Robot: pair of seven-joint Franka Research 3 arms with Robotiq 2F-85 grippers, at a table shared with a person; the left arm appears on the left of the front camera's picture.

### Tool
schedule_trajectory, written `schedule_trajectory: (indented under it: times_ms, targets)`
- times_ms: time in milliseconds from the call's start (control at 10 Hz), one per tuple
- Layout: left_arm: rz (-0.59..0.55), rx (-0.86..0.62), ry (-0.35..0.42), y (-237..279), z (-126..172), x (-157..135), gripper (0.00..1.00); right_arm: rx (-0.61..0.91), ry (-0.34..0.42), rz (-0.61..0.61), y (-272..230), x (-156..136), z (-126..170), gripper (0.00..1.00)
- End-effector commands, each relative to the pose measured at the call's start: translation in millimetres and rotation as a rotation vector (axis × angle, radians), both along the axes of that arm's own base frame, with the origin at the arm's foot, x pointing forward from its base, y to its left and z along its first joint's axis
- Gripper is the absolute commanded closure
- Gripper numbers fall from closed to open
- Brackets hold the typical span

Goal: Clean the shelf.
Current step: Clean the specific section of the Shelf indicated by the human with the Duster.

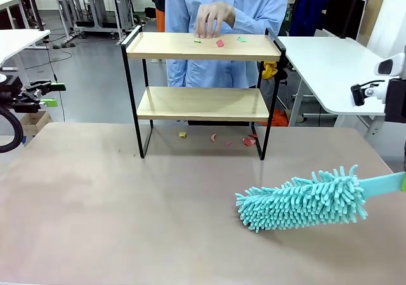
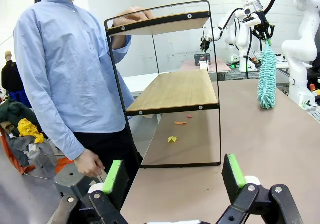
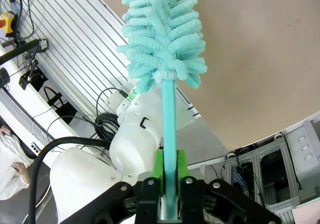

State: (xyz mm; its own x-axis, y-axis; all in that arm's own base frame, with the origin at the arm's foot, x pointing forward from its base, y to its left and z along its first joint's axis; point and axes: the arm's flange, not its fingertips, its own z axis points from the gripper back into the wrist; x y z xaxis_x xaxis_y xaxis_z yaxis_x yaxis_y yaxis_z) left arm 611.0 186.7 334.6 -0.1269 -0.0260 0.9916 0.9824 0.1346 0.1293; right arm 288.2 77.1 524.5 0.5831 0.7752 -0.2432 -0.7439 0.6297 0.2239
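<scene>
The shelf [image 1: 202, 104] stands at the far middle of the table, two light wooden boards in a black frame. Small paper scraps [image 1: 220, 42] lie on its top board, where a person's hand [image 1: 212, 18] hovers. More scraps [image 1: 248, 141] lie on the table under it. My right gripper [image 3: 169, 181] is shut on the handle of a teal fluffy duster [image 1: 304, 200], whose head hangs above the table at front right. My left gripper [image 1: 54, 94] hangs open and empty at the left edge. From its wrist the shelf [image 2: 172, 90] shows beyond open fingers [image 2: 114, 176].
The person [image 2: 65, 69] stands behind the shelf, one hand [image 2: 131, 15] on its top board. A white side table [image 1: 333, 63] stands at the back right. Bare tabletop [image 1: 127, 209] stretches across the front left and middle.
</scene>
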Motion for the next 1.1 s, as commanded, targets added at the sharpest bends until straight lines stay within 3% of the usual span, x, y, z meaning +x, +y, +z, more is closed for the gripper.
schedule_trajectory:
  times_ms: [0,200,500,700,900,1000]
  targets:
    - [-0.001,0.001,-0.004,-1,4,-1,0.00,0.093,-0.041,-0.014,17,6,10,0.87]
    - [-0.001,0.001,-0.004,-1,4,-1,0.00,0.225,-0.143,-0.070,65,13,40,0.87]
    - [-0.001,0.001,-0.004,-1,4,-1,0.00,0.320,-0.366,-0.179,140,-1,88,0.87]
    - [-0.001,0.001,-0.004,-1,4,-1,0.00,0.452,-0.438,-0.417,209,-13,126,0.87]
    - [-0.001,0.001,-0.004,-1,4,-1,0.00,0.496,-0.515,-0.548,269,-15,146,0.87]
    - [-0.001,0.001,-0.004,-1,4,-1,0.00,0.498,-0.609,-0.597,295,-9,154,0.87]
